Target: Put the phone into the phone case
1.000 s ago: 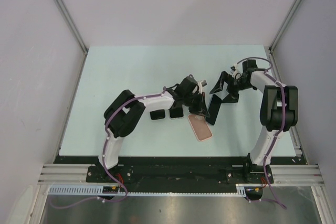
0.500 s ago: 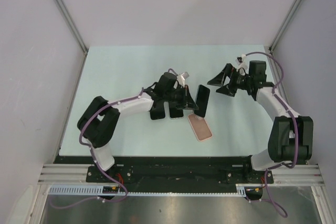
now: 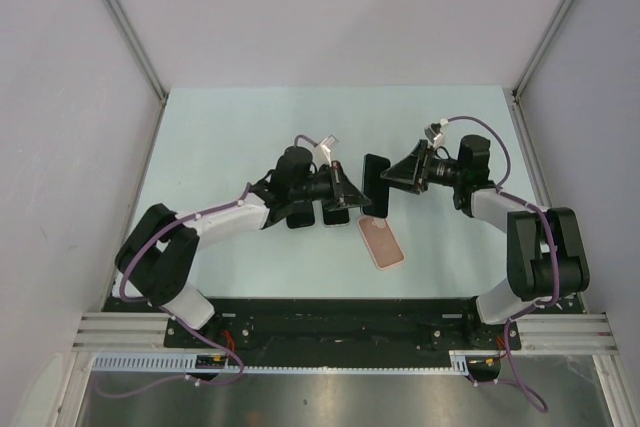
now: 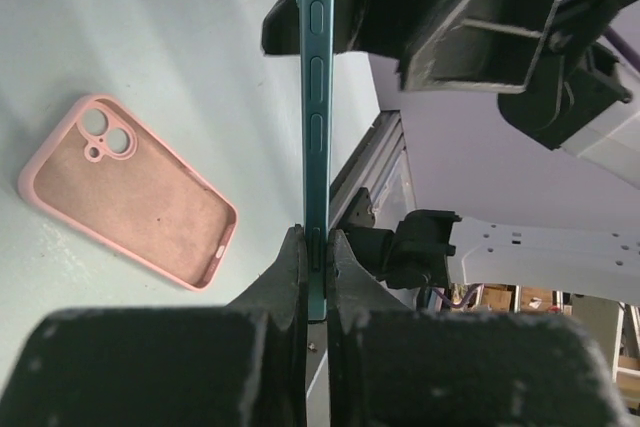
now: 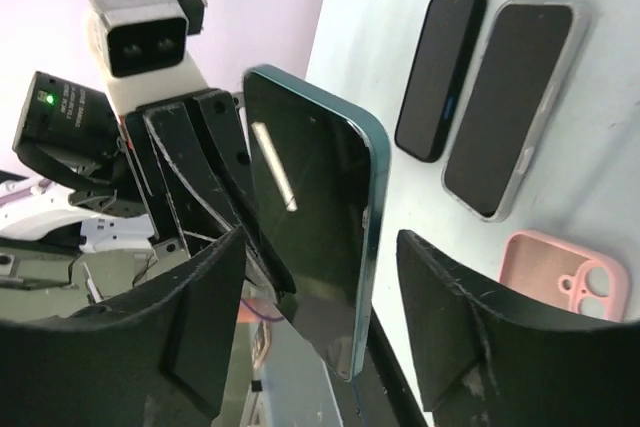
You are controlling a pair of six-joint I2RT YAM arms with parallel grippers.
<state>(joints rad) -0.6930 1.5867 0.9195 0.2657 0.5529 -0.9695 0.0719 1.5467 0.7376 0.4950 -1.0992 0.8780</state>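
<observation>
Your left pincer [image 4: 318, 247] clenched the phone [image 4: 316, 97] on edge in the air, likely for a handover. Your right pincer [image 5: 325, 247] straddled it, jaws apart and not gripping. The case [image 3: 382, 243] lay hollow-up at the phone's 6 o'clock.

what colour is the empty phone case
The phone case is pink, clearest in the left wrist view.

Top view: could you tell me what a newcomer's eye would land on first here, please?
A teal phone is held in mid-air at the centre, pinched across its thickness by the left gripper, with the right gripper open around it. Beside it, on the table, a pink case lies open side up.
</observation>
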